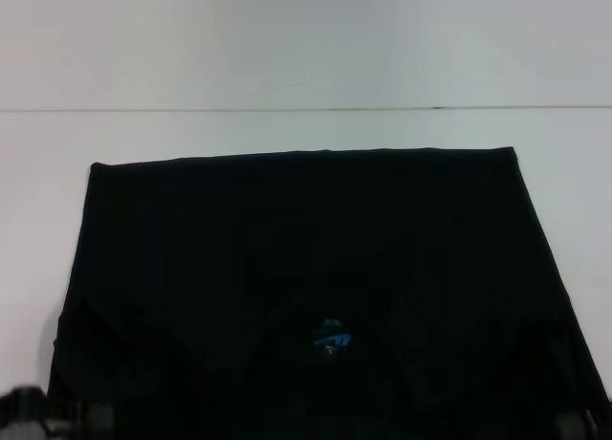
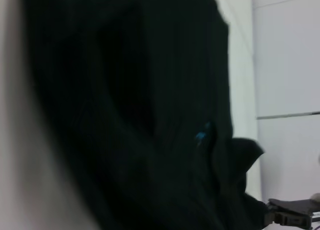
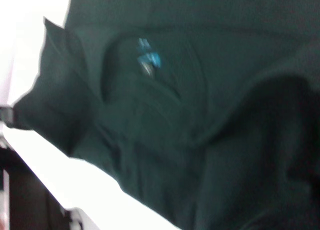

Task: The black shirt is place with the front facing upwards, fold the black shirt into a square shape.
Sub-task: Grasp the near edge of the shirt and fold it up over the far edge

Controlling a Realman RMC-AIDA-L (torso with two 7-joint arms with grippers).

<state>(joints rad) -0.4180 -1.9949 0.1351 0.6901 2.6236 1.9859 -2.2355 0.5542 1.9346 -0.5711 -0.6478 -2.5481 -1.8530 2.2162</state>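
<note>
The black shirt (image 1: 306,258) lies spread on the white table (image 1: 306,67), its far hem straight and its collar with the small blue neck label (image 1: 331,341) toward me. My left gripper (image 1: 29,411) is at the shirt's near left corner. In the right wrist view that corner is drawn up into a point at the left gripper (image 3: 6,115). My right gripper (image 1: 583,426) is at the near right corner. In the left wrist view the cloth (image 2: 150,115) runs in a pulled tip to the right gripper (image 2: 292,212). Both look shut on the cloth.
Bare white table surrounds the shirt on the far side and on both sides. A thin seam line (image 1: 306,108) crosses the table beyond the hem. The table's near edge (image 3: 75,185) shows in the right wrist view, with dark space below it.
</note>
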